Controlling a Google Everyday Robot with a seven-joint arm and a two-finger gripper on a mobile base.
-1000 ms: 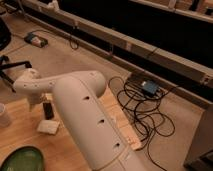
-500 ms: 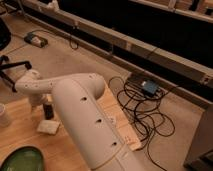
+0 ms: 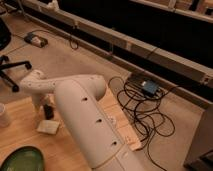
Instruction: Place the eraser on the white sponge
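- The arm [image 3: 85, 115] is a thick, smooth white tube with a glossy shell and small dark round holes along its side. It bends at a rounded elbow and reaches toward 9 o'clock.
- The gripper [image 3: 44, 106] hangs down from the rounded white wrist, over the left part of the desk [image 3: 60, 147]. I cannot tell how its jaws stand.
- The eraser [image 3: 48, 111] is a small, dark, nearly black block standing upright at the gripper's tip. It is not yet pinched.
- The white sponge [image 3: 48, 127] is a thin, cream, soft-looking rectangular pad lying flat on the desk at 6 o'clock from the eraser, just below it.
- The desk is pale wood with a matte, light grain.
- A white cup [image 3: 3, 115] stands at 9 o'clock from the sponge.
- A round green dish [image 3: 22, 160] lies at 7 o'clock from the sponge.
- On the carpeted floor at 3 o'clock, black cables [image 3: 142, 107] loop around a small blue box [image 3: 149, 88].
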